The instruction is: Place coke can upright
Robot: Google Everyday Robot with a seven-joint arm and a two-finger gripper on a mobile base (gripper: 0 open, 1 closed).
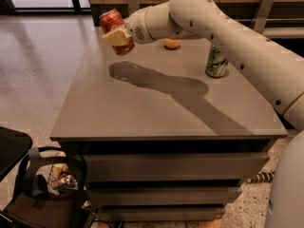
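Note:
The coke can [113,23] is red with a silver top. It hangs tilted in the air over the far left part of the grey table [142,108]. My gripper [117,36] is shut on the can, its tan fingers [114,37] across the can's middle. The white arm reaches in from the right. The can's shadow lies on the table below it.
An orange [172,43] sits at the back of the table, partly behind the arm. A green-and-white can [216,61] stands upright at the back right. A black chair with a bag [47,184] stands on the floor at the front left.

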